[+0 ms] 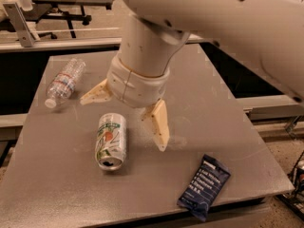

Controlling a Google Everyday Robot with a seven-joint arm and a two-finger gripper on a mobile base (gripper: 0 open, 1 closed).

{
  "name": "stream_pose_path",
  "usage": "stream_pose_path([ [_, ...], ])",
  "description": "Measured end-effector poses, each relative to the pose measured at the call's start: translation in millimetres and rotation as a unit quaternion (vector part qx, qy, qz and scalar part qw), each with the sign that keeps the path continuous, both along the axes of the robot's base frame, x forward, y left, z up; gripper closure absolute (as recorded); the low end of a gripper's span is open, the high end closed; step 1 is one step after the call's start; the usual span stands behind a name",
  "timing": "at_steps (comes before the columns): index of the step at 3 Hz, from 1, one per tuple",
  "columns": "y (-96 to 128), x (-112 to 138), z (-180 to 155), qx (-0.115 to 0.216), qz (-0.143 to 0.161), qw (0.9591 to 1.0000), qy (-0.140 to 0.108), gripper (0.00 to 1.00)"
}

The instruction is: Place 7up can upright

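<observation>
The 7up can, white-silver with green lettering and a red dot, lies on its side on the grey table, its silver top facing the front edge. My gripper hangs over the table just behind and right of the can, above it and not touching. It is open and empty: one cream finger points left behind the can, the other finger points down to the can's right.
A clear plastic water bottle lies on its side at the table's back left. A dark blue snack bar wrapper lies near the front right edge. Metal frames and shelving stand behind the table.
</observation>
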State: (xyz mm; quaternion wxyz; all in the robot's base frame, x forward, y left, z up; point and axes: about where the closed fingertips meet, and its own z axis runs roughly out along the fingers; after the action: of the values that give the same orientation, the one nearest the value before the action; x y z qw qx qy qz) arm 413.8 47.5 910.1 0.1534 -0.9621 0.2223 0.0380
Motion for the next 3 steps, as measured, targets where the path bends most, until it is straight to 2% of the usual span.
stream_pose_path([
  [1, 17, -21, -29, -0.051, 0.110, 0.9922, -0.026, 0.00],
  [2, 22, -30, -46, -0.082, 0.158, 0.9833, -0.038, 0.00],
  [3, 28, -29, -67, -0.123, 0.197, 0.9713, -0.049, 0.04],
])
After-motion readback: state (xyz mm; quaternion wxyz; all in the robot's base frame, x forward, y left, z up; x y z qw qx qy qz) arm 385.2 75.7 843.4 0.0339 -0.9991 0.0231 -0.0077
